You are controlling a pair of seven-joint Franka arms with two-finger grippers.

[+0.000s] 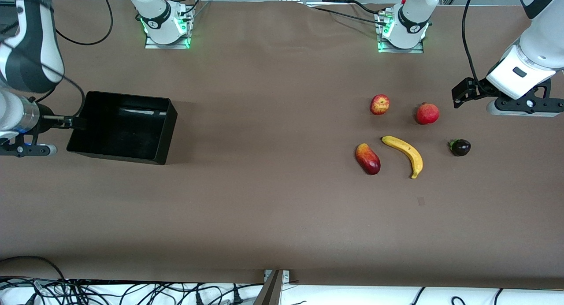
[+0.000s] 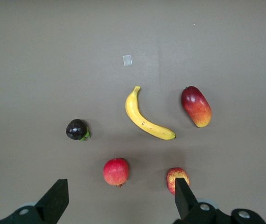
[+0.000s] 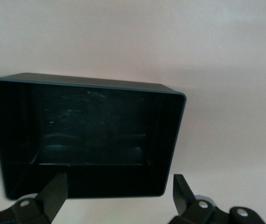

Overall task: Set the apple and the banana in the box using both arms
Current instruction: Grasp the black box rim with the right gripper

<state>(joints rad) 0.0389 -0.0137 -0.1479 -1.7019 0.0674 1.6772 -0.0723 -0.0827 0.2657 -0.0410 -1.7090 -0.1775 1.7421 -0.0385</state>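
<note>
Brown table (image 1: 273, 199), black box (image 1: 164, 133) bare inside

Box (image 1: 164, 120): black plastic, glossy inner walls with faint reflections. Banana (image 1: 406, 153): smooth yellow skin, slight sheen. Apple (image 1: 379, 104): smooth red-and-yellow skin, semi-gloss. Table (image 1: 264, 199): matt brown covering, faintly creased. Arms (image 1: 535, 53): glossy white shells, matt black fittings.

Even overhead light, soft shadows beside the box (image 1: 128, 124), washed-out pinkish right wrist view.
</note>
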